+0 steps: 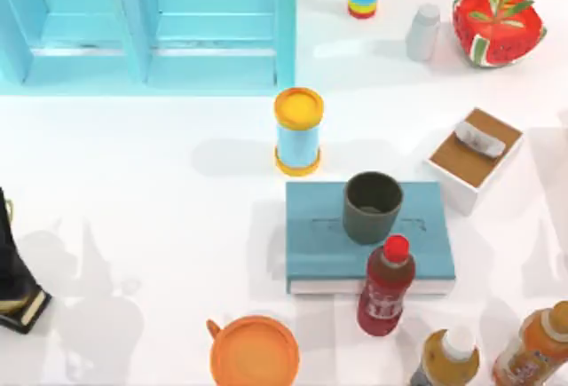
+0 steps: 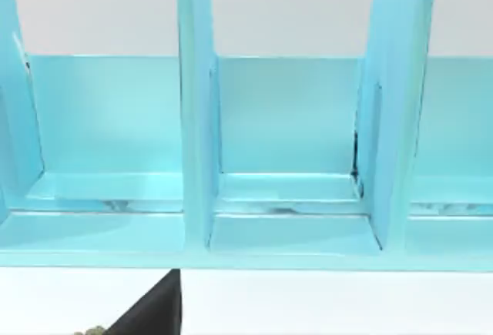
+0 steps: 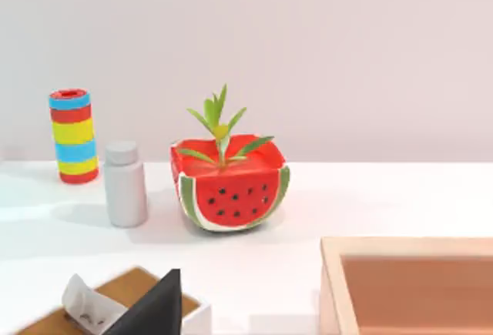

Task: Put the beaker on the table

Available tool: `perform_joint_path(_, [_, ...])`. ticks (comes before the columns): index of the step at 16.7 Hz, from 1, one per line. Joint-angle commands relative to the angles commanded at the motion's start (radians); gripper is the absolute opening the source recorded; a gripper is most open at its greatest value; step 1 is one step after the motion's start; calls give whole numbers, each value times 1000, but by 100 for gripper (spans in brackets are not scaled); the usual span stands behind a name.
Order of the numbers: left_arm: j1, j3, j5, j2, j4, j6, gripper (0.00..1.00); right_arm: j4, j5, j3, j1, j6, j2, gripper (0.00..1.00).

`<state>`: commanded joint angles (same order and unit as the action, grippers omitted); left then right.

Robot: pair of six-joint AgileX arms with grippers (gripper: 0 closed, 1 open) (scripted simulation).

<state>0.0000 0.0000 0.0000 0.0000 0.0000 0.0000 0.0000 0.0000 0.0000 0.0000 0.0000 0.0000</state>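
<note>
Upright matte tapered beaker (image 1: 373,207) — atop teal book (image 1: 319,235)

Pale plain wall (image 3: 308,42) behind, light-blue open cabinet (image 1: 151,22) at the back left, soft, possibly overhead light

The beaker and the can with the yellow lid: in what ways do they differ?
The beaker is dull grey-green and open at the top; the can is light blue and closed by a yellow lid. The beaker stands on the teal book; the can stands on the table. Both are upright and similar in width.
</note>
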Motion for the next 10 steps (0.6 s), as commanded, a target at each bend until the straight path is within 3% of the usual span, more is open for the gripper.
perform_joint_path(5, [-19, 45, -8, 50, -46, -10, 100, 0, 0, 0, 0, 0, 0, 100])
perform_joint_path(10, [-125, 305, -37, 297, -252, -73, 100, 0, 0, 0, 0, 0, 0, 100])
